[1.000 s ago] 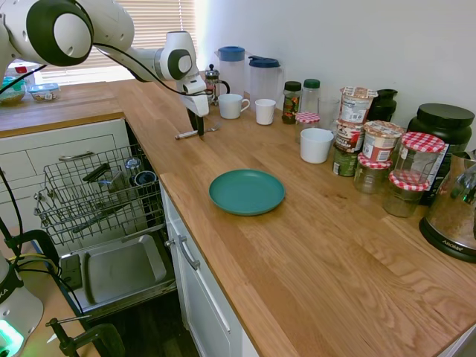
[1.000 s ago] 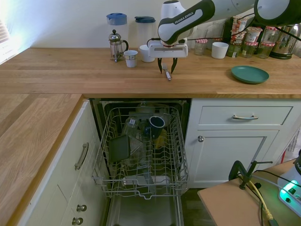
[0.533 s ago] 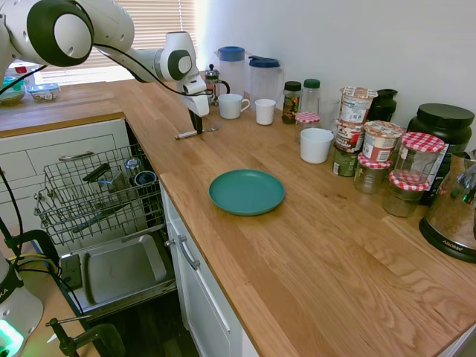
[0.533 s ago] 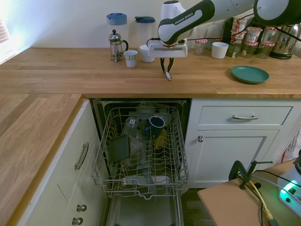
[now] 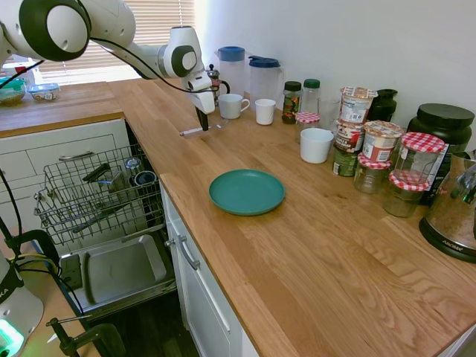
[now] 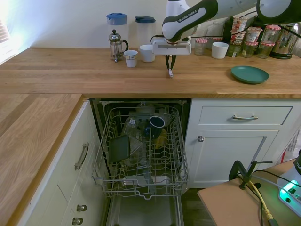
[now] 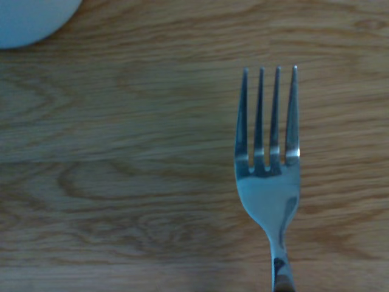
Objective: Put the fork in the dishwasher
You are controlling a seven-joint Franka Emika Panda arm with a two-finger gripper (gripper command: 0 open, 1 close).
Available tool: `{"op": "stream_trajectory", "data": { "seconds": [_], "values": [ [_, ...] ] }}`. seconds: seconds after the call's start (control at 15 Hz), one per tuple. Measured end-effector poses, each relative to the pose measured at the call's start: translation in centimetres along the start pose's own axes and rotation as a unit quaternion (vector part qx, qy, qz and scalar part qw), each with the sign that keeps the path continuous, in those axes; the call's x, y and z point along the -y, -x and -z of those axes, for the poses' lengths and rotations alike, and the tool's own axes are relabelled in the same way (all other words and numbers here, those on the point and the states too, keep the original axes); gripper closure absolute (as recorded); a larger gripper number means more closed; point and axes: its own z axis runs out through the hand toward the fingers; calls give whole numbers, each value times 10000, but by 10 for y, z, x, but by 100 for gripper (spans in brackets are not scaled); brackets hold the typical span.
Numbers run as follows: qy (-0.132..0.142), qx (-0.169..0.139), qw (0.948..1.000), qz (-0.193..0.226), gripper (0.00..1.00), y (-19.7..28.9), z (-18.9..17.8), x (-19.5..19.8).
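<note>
The long oak-coloured wooden countertop runs round the corner of the kitchen. Below it, the built-in dishwasher stands open, its grey wire basket rack pulled out over the flat steel door panel. The white robot arm reaches over the countertop near the white mug. Its black 2-finger claw is clenched on the slim silver metal fork, which lies roughly level in the fingers, handle end sticking out toward the countertop's front edge, 4 tines toward the mug. The fork looks just clear of the countertop. A round teal plate sits well apart from it.
</note>
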Motion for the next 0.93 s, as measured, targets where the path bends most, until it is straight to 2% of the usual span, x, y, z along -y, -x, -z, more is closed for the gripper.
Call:
{"op": "stream_trajectory", "data": {
  "seconds": [0.2, 0.53, 0.73, 0.93],
  "values": [
    [-62, 103, 9999, 38, 100, 3, 40, -22],
    [-106, 357, 9989, 268, 100, 60, 92, -75],
    [-185, 450, 9983, 315, 100, 98, 106, -106],
    [-259, 481, 9977, 405, 100, 119, 103, -123]
  ]
}}
